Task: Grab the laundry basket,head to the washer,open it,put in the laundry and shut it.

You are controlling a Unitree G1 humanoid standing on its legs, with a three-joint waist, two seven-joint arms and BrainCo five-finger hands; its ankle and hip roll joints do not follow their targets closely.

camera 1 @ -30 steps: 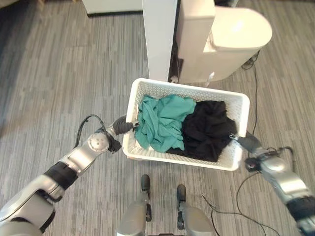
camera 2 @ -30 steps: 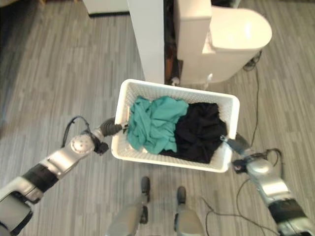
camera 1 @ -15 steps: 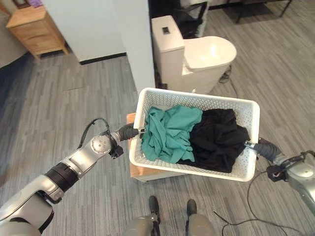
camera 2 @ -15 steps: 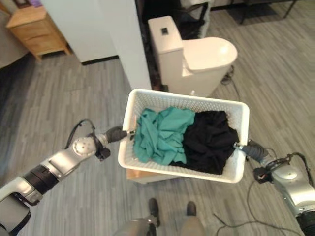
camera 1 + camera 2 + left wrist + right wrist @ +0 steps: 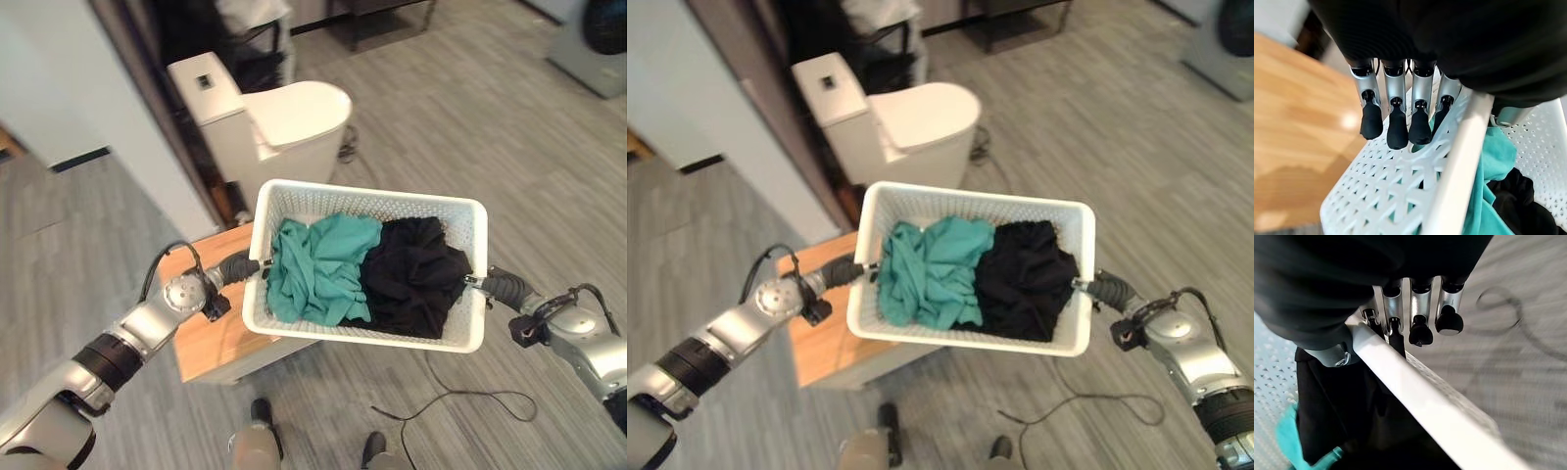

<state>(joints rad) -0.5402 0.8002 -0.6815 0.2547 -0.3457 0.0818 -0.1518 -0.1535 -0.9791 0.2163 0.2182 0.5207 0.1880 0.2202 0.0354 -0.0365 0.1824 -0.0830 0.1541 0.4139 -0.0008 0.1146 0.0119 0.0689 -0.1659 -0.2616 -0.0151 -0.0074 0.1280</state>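
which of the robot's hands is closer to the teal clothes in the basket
Left. The left hand grips the white basket at the end wall right beside the teal clothes. The right hand grips the opposite end, with the black clothes in between.

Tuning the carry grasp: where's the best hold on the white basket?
The white basket is best held at its two short end rims, from opposite sides, as the left hand and right hand hold it: the raised rim gives purchase, and the load hangs balanced between them.

Even, soft indoor light; wrist views blurred close up.
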